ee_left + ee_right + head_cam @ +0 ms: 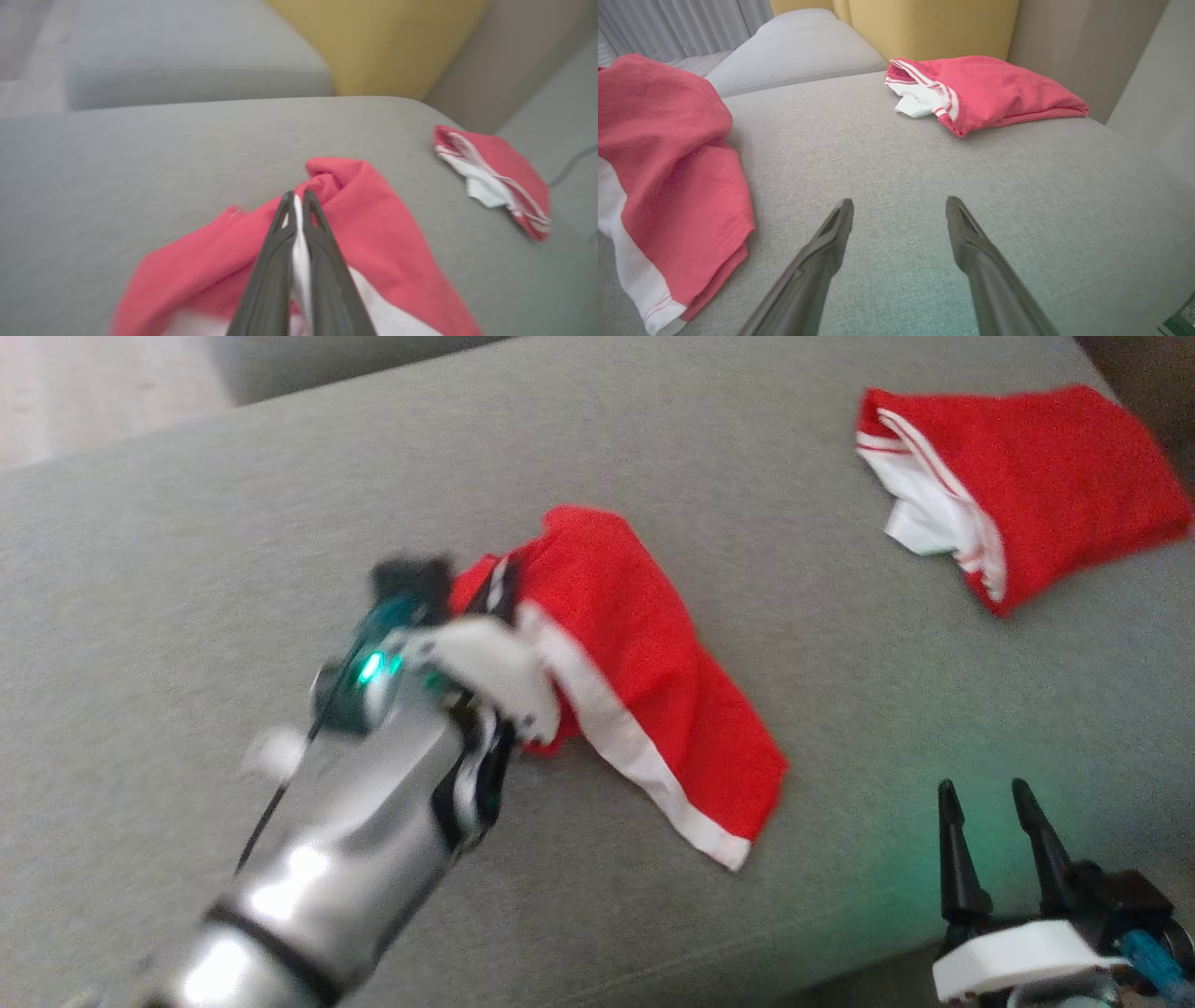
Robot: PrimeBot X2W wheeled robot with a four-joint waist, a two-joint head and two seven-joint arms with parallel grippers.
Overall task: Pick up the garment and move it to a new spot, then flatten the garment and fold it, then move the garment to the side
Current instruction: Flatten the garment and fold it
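The left gripper (298, 193) has its two dark fingers pressed together on a fold of the red garment (644, 653). A strip of white cloth is caught between the fingers in the left wrist view. The garment is crumpled. Red fabric humps up just beyond the fingertips and spreads away on both sides of them. A broad white band runs along one edge down to a corner that lies on the grey sofa cushion (280, 523). The head view is blurred around this wrist.

The right gripper (985, 791) has its fingers spread apart, with bare cushion between them. The held garment's hemmed corner is off to its left, near but apart. A second red garment (1046, 476), with a white, red-striped edge, lies well ahead of it, in front of a yellow cushion (924, 28).
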